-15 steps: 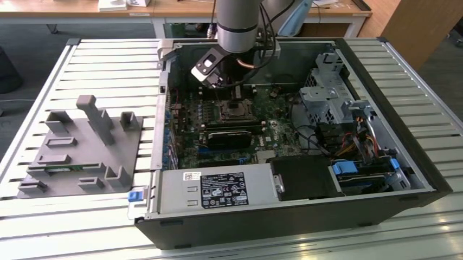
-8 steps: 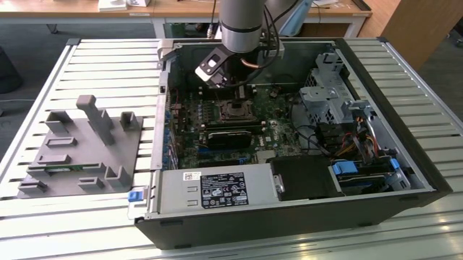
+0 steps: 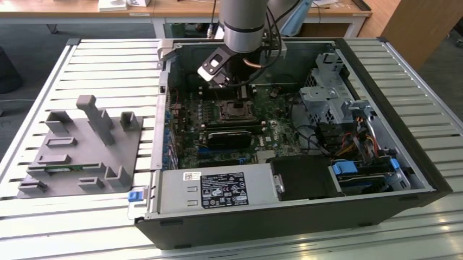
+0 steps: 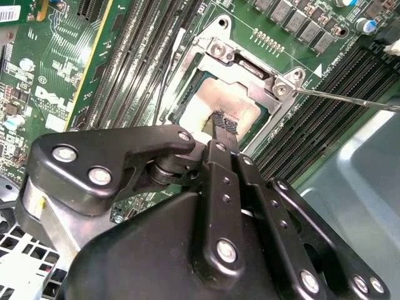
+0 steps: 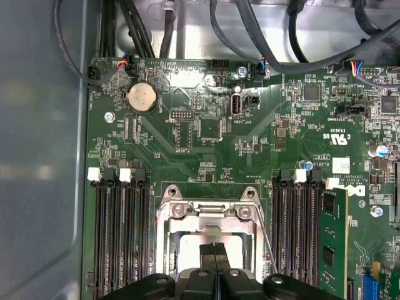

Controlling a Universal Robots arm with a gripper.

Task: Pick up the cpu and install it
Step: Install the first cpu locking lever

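Exterior view: open computer case on a slatted metal table, wooden desks along the upper edge. Over the socketed cpu the gripper is pinched closed

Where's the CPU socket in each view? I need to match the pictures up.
Exterior view: CPU socket on the motherboard, beneath the arm.
Second wrist view: directly under the gripper.
First wrist view: between the two banks of memory slots.
Shared landmark: the green motherboard.
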